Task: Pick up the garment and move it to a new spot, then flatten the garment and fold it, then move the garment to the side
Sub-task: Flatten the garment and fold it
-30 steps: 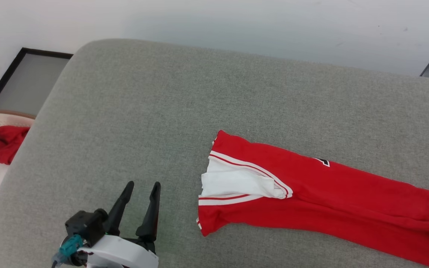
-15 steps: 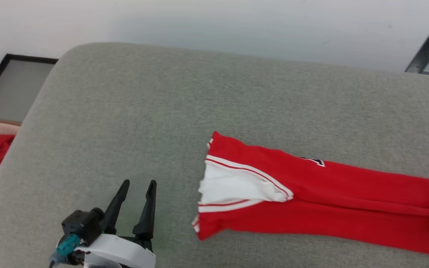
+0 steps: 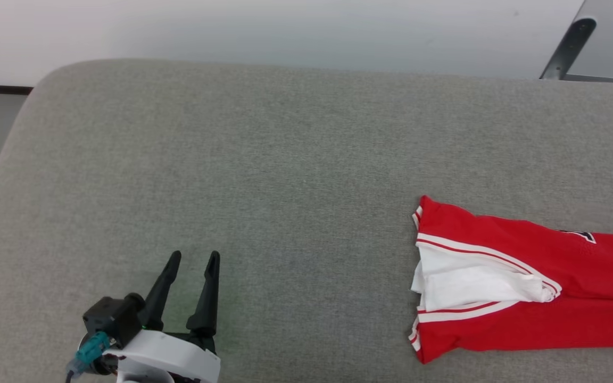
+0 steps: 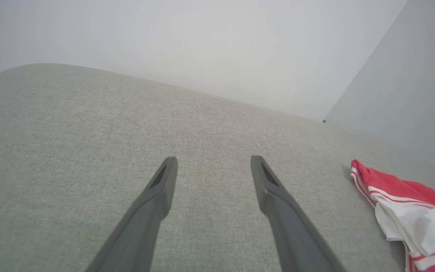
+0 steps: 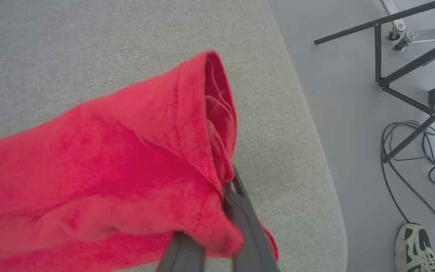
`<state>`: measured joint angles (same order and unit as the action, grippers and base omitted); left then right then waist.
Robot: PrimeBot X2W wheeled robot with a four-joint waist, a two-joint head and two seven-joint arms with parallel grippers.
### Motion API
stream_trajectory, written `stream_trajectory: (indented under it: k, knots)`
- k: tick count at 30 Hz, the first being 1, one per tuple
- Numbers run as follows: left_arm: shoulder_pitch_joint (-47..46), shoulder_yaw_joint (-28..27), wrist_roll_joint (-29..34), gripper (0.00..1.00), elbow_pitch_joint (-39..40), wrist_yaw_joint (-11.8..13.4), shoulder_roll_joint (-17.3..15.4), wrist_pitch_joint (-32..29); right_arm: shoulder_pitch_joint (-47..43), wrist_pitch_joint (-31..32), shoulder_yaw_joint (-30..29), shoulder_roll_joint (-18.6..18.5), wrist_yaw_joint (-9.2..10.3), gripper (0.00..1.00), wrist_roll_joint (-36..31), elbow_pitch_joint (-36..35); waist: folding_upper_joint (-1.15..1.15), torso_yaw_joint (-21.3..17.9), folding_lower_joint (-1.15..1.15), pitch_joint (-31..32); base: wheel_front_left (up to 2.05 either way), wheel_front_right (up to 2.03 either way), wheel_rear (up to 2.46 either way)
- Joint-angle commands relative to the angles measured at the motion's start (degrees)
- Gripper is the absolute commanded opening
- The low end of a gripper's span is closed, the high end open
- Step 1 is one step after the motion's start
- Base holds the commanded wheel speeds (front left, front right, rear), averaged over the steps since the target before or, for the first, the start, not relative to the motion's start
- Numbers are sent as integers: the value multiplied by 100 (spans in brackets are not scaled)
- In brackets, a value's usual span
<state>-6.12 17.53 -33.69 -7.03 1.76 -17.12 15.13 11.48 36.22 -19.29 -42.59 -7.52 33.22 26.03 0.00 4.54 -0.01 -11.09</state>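
Jersey (image 3: 530, 287) is on the grey cushion (image 3: 258, 159), right half, stretched long. The white sleeve panel and striped trim point at the cushion's left end, and the body runs toward its right end. Most of it is flat on the fabric. A bit of black lettering shows on the far side.

Right wrist view: the red hem end (image 5: 108, 151) is lifted off the cushion near its right end and bunched over the right gripper (image 5: 221, 211). The fingers are pinched tight on that hem, tips buried in cloth. Looks like a one-end tow: grip the hem, let the rest slide. My read is this is a shift partway through the folding; the jersey is already folded lengthwise.

Left gripper (image 3: 193, 256) hangs over the cushion's near-left part, well apart from the jersey. Its fingers are spread wide with nothing between them, only bare cushion ahead in its own view (image 4: 213, 160). Probably parked clear of the drag, ready for the sleeve end later.

Off the cushion's right end there's floor, a black metal frame (image 5: 410, 83), loose cables (image 5: 421, 151) and a person's sneaker (image 5: 414, 245).

Versus a second ago:
- The sleeve end was about mid-cushion. Now it's clearly nearer the right end.
- The head view has also swung right, since the cushion's left edge sits further left in frame. Even so, the jersey has slid right across the cushion.
- Same shape, a little straighter.
- The left gripper has the same spread and roughly the same spot.
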Motion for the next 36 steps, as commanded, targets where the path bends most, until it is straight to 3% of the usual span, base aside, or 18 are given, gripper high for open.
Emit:
stream_trajectory:
  k: [1, 6, 15, 20, 28, 36]
  knots:
    - [-10, -27, 55, 100, -6, -28, 13, -1, -66, -40, -62, 18, 6, 0, -41, -19, 0, -51, 1, -4, 0, 0, 0]
    - [44, -55, 77, 100, -78, -47, 53, -1, -159, 151, 158, 329, 6, 0, 264, -475, 0, -136, 1, 96, 0, 0, 0]
    - [126, -55, 23, 100, -214, -93, 141, -1, -361, 749, 1425, 718, 6, 0, 994, -2491, 0, -106, 1, 287, 0, 0, 0]
    - [171, -104, 6, 100, -238, -122, 193, -1, -97, 964, 2093, 953, 6, 0, 1128, -3264, 0, 25, 1, 326, 0, 0, 0]
    - [145, -106, 54, 100, -292, -175, 275, -1, 365, 895, 3076, 1313, 6, 0, 897, -3188, 0, 335, 1, 331, 0, 0, 0]
    - [177, -140, 76, 100, -327, -218, 301, -1, 659, 508, 3625, 1566, 6, 0, 889, -2710, 0, 499, 1, 309, 0, 0, 0]
